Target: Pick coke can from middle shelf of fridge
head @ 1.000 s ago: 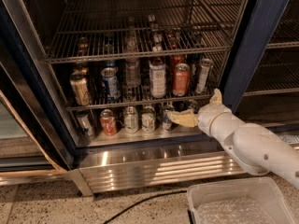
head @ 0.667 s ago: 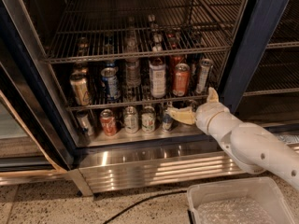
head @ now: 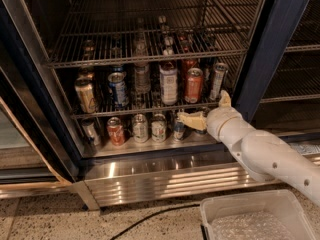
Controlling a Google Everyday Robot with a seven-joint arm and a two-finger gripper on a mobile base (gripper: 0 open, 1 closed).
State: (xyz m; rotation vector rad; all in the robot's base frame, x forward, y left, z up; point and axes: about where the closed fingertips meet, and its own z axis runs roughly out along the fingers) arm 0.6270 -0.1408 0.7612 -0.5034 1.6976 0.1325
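The coke can (head: 194, 84), orange-red with a silver top, stands upright on the middle shelf (head: 125, 113), a wire rack, toward the right of the open fridge (head: 272, 44). A white-labelled bottle (head: 168, 82) is to its left and a tall silver can (head: 217, 81) to its right. My gripper (head: 208, 110) is open and empty at the shelf's front rail, just below and slightly right of the coke can. One finger (head: 192, 120) points left under the rail in front of the bottom-row cans, and the other finger (head: 225, 98) points up.
A blue can (head: 118, 88) and a gold can (head: 85, 95) stand at the shelf's left. A small red can (head: 115, 131) and several silver cans sit on the floor panel below. A white bin (head: 255, 216) and a black cable (head: 150, 216) lie on the floor in front.
My gripper has moved a little left, closer to the front of the middle shelf. The cans have not moved.
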